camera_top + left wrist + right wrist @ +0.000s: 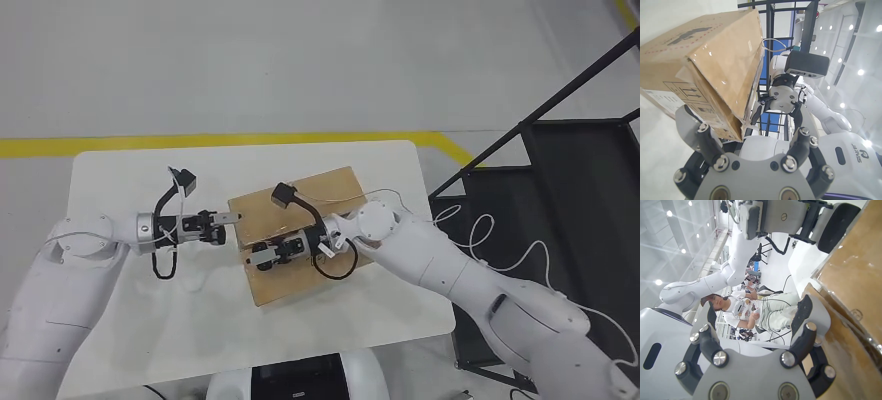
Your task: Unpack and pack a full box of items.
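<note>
Left gripper [222, 228] is hanging spread open, nothing clamped, w/ a corner of the box [335, 192] sitting btwn its fingers [687, 117]. Taped cardboard box is lying on the white desk [130, 170], directly ahead of that gripper & beneath the right gripper [258, 257]. Right gripper is hovering released over the box, one finger [802, 311] just beside the cardboard.

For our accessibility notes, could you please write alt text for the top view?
Seen from above, a brown cardboard box sits near the middle of a white table, with a robot arm at each side. The left gripper is at the box's edge and the right gripper lies over the box top, both with jaws open.
</note>
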{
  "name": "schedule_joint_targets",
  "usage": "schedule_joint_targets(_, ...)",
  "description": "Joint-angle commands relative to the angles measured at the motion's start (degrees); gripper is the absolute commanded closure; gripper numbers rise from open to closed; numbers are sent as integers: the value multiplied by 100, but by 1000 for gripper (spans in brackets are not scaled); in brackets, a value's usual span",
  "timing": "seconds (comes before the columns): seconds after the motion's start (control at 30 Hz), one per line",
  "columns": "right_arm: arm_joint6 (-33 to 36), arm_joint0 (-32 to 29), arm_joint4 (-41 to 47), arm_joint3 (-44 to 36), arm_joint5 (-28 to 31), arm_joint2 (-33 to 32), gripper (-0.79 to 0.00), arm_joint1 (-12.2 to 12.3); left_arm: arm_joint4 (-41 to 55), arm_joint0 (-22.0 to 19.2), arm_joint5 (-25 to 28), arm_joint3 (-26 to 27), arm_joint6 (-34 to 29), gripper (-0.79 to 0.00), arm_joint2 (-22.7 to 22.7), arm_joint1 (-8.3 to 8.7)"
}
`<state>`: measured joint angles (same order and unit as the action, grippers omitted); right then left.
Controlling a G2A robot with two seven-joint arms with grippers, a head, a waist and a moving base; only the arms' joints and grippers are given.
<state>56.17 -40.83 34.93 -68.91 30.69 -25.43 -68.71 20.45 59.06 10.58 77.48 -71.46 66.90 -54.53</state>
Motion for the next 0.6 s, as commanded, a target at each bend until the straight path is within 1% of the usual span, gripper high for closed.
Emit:
schedule_joint_targets(0.0, -16, 3, -31, 86, 7, 7, -785, -59, -5, -30, -6, -29, -16, -785, -3, -1)
schedule_joint_targets(0.13, -20, 20, -68, 205, 21, 10, -785, -174, 2, -84, -6, -102, -59, -785, 8, 2)
schedule_joint_targets(0.2, -139, -13, -99, 108, -53, 90, -785, -272, 9, -153, -49, -70, 137, -785, -112, -41)
schedule_joint_targets(0.4, -103, 34, -236, 308, -91, 76, -785, -420, 26, -246, 43, -258, 24, -785, -135, -51)
schedule_joint_targets(0.5, 19, 6, -124, 310, 71, 12, -785, -461, 69, -261, 53, -316, -45, -785, -120, -47)
schedule_joint_targets(0.57, 189, -31, 84, 95, 212, -101, -785, -467, 38, -286, 62, -426, -20, -785, -199, -67)
